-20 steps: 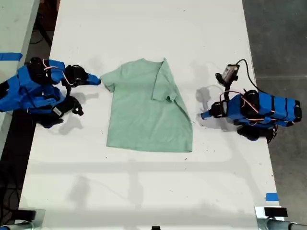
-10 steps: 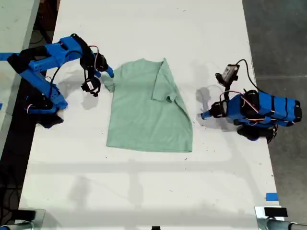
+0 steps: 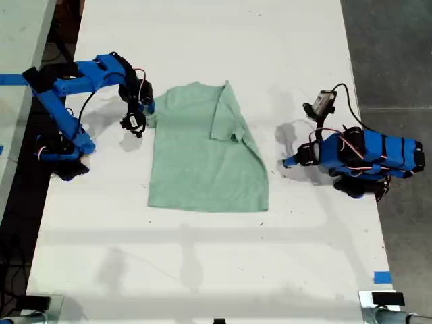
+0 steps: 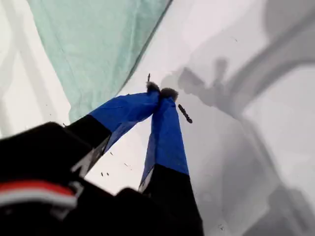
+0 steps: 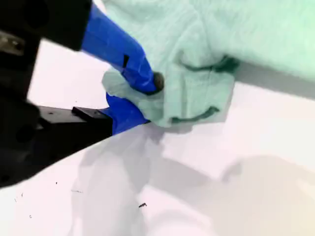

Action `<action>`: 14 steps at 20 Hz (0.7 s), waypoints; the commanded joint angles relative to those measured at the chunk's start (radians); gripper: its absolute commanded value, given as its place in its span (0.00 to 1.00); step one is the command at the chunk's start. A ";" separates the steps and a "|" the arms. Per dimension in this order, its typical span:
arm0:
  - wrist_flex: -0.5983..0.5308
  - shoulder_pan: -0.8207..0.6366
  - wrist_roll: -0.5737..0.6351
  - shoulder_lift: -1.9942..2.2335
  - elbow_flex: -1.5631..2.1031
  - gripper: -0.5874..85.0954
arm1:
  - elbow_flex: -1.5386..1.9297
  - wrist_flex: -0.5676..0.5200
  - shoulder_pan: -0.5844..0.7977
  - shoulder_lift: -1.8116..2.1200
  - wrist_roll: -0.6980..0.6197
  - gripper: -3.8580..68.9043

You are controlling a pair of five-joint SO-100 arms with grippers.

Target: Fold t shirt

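The pale mint-green t shirt (image 3: 202, 162) lies flat on the white table (image 3: 202, 270), its sleeve on the exterior view's right folded in over the body. My second gripper (image 5: 140, 96) is shut on the bunched sleeve at the exterior view's left; there it shows as the second gripper (image 3: 148, 111) at the shirt's edge. My first gripper (image 4: 160, 91) is shut with nothing in it, tips on bare table just short of the t shirt (image 4: 98, 44). In the exterior view the first gripper (image 3: 287, 163) rests low at the right of the shirt.
A small camera with a black cable (image 3: 324, 102) sits above the first arm. Blue tape (image 3: 382, 277) marks the table's lower right in the exterior view. Grey floor lies beyond the table's right edge, and another pale surface stands at the exterior view's left.
The second arm rose from its folded rest and reached to the sleeve at the exterior view's left, closing on it. The shirt shifted slightly left. The first arm stayed still.
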 commanded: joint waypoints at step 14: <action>0.227 0.476 -0.319 -0.181 -0.801 0.05 | 0.038 -0.003 -0.003 0.014 -0.003 0.06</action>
